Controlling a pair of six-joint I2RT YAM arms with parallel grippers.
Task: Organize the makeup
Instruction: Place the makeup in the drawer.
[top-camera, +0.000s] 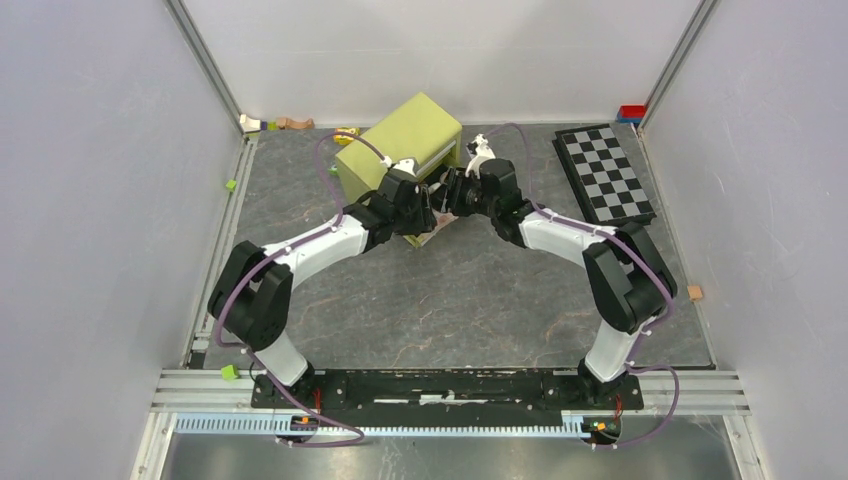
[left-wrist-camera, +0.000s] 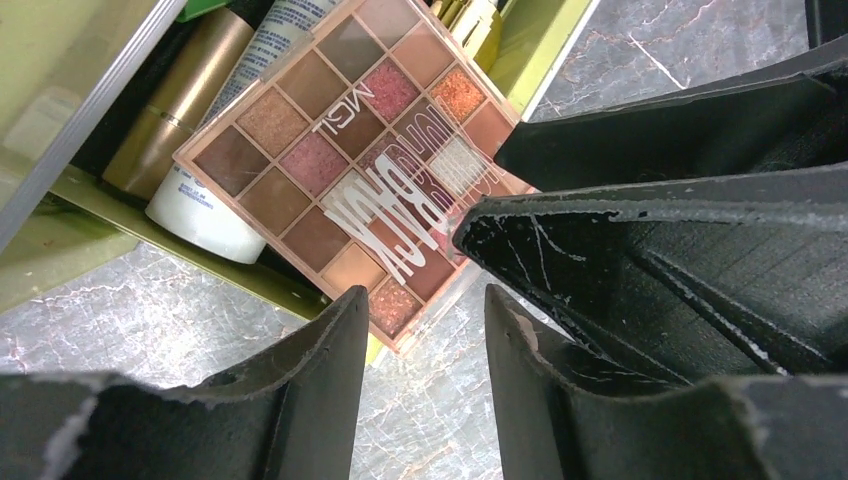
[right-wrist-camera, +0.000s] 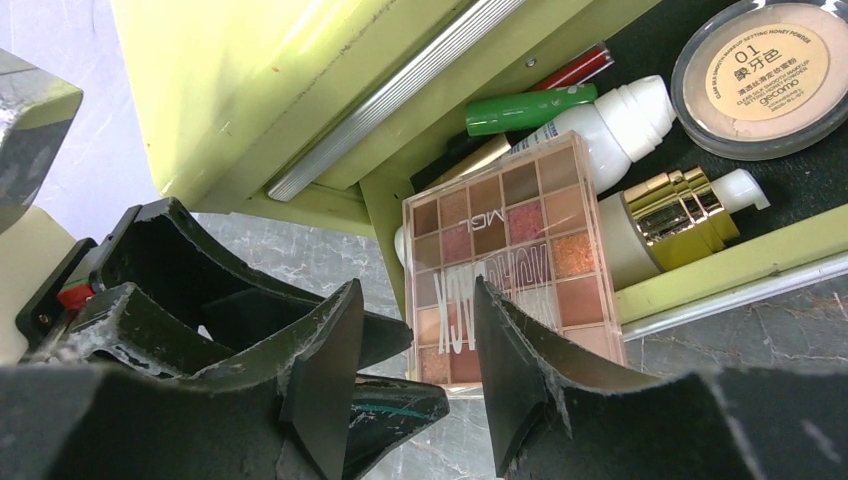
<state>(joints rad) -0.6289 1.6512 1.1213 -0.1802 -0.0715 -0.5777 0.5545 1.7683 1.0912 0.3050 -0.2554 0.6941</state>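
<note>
**Left wrist view, nearest.** The left fingers (left-wrist-camera: 320, 400) stand apart and released, grasping nothing, with bare marbled table (left-wrist-camera: 428, 425) showing between them. The lowest corner of the eyeshadow palette (left-wrist-camera: 350, 150) lies just beyond their tips, in line with the gap.

**Right wrist view.** The right fingers (right-wrist-camera: 520, 400) are likewise parted and hold nothing. The palette's near end shows in the gap, clear of one finger and running behind the other.

**Palette.** It rests tilted across the front rim of the yellow-green drawer (right-wrist-camera: 720, 262), with its near end overhanging the table and its far end over the white bottle (right-wrist-camera: 620, 125).

**Drawer contents, farther back.** A rose-gold tube (left-wrist-camera: 180, 110) lies beside the bottle. Beyond it are a green stick (right-wrist-camera: 525, 108), a red pencil (right-wrist-camera: 575, 68), a gold-collared pump bottle (right-wrist-camera: 670, 215) and a round tan compact (right-wrist-camera: 765, 75).

**Top view.** Both sets of fingers meet at the front of the yellow-green box (top-camera: 400, 135) — a chequered board (top-camera: 605, 175) lies well apart on the right.
</note>
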